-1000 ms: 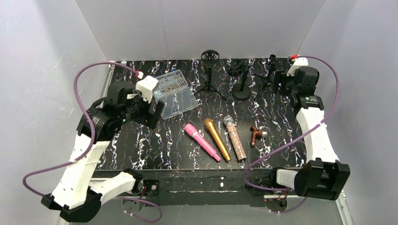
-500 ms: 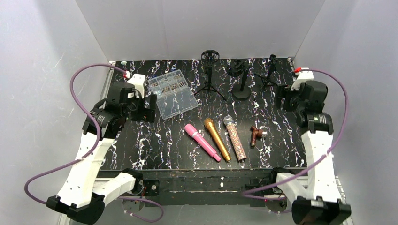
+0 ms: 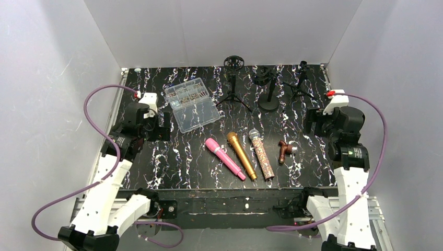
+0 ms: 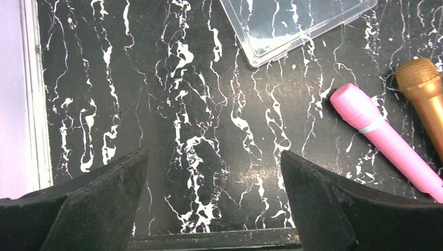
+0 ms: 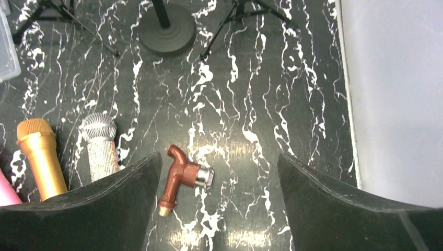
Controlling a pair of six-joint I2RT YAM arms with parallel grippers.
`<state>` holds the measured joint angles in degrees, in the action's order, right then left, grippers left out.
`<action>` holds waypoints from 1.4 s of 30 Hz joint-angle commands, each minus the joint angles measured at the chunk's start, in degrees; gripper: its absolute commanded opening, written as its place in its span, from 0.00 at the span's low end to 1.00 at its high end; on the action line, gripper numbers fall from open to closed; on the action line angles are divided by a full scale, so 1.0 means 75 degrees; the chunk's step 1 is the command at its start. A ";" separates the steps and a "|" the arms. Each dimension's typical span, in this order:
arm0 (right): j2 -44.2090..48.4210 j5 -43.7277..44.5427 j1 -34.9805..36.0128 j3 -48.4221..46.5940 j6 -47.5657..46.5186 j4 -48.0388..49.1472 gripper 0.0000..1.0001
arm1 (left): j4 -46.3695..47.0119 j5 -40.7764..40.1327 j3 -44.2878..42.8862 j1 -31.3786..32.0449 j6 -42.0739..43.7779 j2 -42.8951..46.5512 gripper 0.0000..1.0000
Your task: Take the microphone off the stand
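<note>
The left gripper (image 4: 213,172) and right gripper (image 5: 218,172) both gape wide, holding nothing, wrists pointing down at the frame's mid-left and mid-right. A pink microphone (image 3: 224,158), gold microphone (image 3: 242,156) and glittery microphone (image 3: 261,155) lie flat at lower centre, and black metal stands (image 3: 268,104) rise at upper centre.

Clear plastic parts box (image 3: 192,104) at back left of black marbled table (image 3: 172,157), brown elbow-shaped fitting (image 3: 285,151) toward the right

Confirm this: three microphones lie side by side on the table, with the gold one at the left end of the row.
Not quite. The gold microphone lies in the middle of the row. The pink microphone is at the left end and the glittery microphone at the right, as the top external view shows.
</note>
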<state>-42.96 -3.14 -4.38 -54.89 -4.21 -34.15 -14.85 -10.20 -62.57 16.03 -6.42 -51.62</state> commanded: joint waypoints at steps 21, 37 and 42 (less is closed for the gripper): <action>0.1941 -0.0394 -0.0645 0.1407 0.0013 0.0842 0.91 | 0.0051 0.0042 0.0532 -0.0544 0.0113 0.0682 0.98; 0.1842 -0.0728 -0.0788 0.1093 0.0124 0.0664 0.92 | 0.1250 0.0518 0.1657 -0.0520 0.1128 0.0895 0.98; 0.1887 -0.0896 -0.0865 0.1155 0.0136 0.0680 0.92 | 0.1248 0.0694 0.1889 -0.0532 0.1224 0.1108 0.98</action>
<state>-29.12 -8.12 -10.24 -44.47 -3.81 -30.13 -5.02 -6.13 -49.47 12.21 0.93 -44.75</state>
